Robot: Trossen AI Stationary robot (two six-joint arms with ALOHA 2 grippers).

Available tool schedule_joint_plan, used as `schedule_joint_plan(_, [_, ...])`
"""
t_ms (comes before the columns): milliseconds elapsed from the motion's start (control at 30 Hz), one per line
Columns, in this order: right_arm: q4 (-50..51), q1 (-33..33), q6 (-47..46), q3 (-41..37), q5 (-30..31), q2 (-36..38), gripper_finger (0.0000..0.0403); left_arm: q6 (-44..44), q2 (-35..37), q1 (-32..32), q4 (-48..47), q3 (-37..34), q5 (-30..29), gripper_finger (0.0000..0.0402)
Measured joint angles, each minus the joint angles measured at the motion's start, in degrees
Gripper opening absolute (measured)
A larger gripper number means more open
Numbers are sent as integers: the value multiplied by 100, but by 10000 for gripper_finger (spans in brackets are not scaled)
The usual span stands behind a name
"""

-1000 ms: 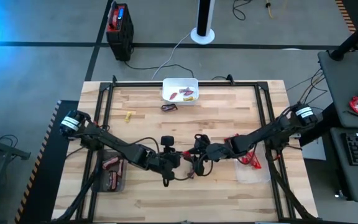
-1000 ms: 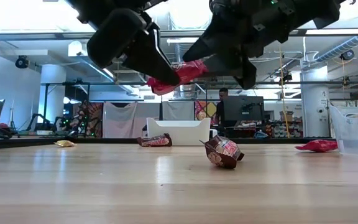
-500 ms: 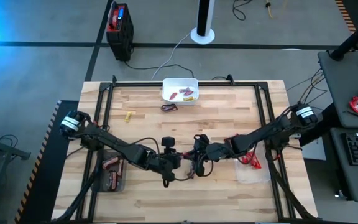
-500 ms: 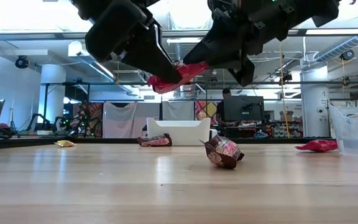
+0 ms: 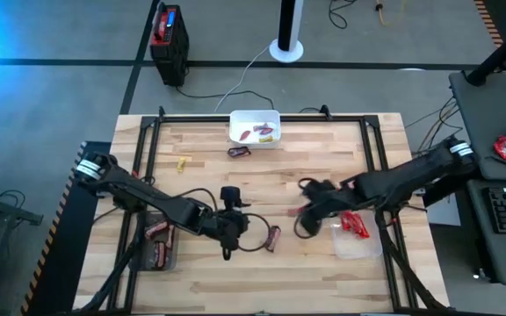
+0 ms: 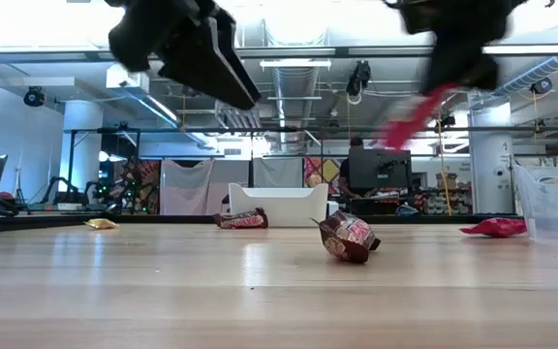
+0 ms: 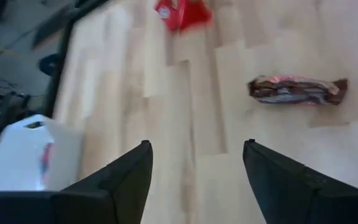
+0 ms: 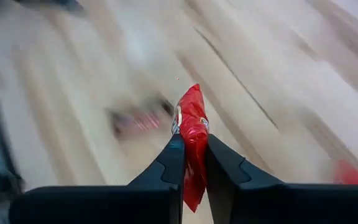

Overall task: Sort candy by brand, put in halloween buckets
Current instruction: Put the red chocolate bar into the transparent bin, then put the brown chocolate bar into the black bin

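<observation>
Red candy changes grippers

The left gripper point(image 7: 194, 165) has let go, its fingers now spread and empty. The right gripper point(image 8: 191, 158), clamped on the red candy point(image 8: 192, 134), has pulled away toward the clear bin point(image 5: 358, 241). A brown candy point(image 5: 273, 237) lies on the table point(image 5: 323, 281)

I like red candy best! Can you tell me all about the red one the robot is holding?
The bright red, shiny, crinkly-wrapped candy is long and thin, with a small white mark on its wrapper. The right gripper pinches it on both sides between its dark jaws, so one end pokes out past the tips and the other hangs below. It is lifted above the wooden table, touching nothing else.
</observation>
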State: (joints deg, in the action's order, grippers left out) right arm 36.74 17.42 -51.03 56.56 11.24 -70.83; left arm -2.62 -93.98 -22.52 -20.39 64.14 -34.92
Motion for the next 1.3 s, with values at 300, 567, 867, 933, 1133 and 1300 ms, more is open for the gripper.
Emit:
schedule_joint_plan(300, [5089, 243, -2244, 1643, -615, -287, 30, -1, 697, 0, -464, -4, -653, 237])
schedule_joint_plan(567, [5058, 250, -1992, 1414, -1320, -940, 44, 29, 1288, -7, -719, -68, -719, 237])
schedule_joint_plan(867, [5081, 246, -1596, 1326, -1278, -1382, 80, 215, 1950, -69, -757, -620, -603, 237])
schedule_joint_plan(933, [5079, 246, -1606, 1326, -1280, -1348, 92, 354, 2070, -84, -719, -755, -604, 237])
schedule_joint_plan(1133, [4848, 246, -1366, 1326, -1190, -1134, 142, 667, 2214, -209, -710, -1046, -601, 237])
schedule_joint_plan(1300, [3232, 331, -52, 1316, -316, -1123, 170, 799, 2191, -342, -665, -1165, -598, 237])
